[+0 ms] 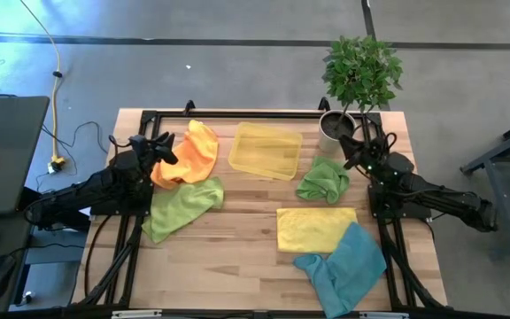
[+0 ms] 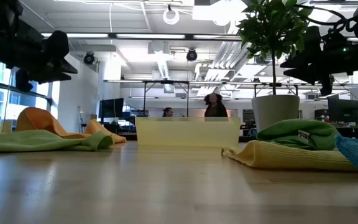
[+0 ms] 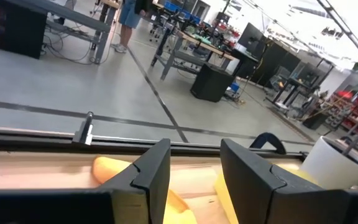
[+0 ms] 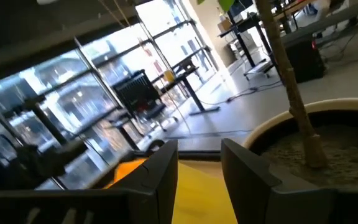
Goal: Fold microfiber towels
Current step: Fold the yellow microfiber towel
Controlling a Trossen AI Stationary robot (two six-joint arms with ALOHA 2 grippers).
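Observation:
Several microfiber towels lie on the wooden table. The orange towel (image 1: pixel 190 152) lies crumpled at the far left, with a light green towel (image 1: pixel 181 206) just nearer. A second light green towel (image 1: pixel 323 179) lies bunched at the far right. The yellow towel (image 1: pixel 315 228) lies flat at the near right, and the teal blue towel (image 1: pixel 343 268) overlaps its near corner. My left gripper (image 1: pixel 168 151) hovers open over the orange towel's left edge. My right gripper (image 1: pixel 354 149) hovers open beside the plant pot, clear of the towels.
A shallow yellow plastic tray (image 1: pixel 265 150) stands at the far middle. A potted plant (image 1: pixel 348 84) stands at the far right corner, close to my right gripper. Bare wood (image 1: pixel 237 239) lies at the near middle. People show in the room beyond the table (image 2: pixel 215 106).

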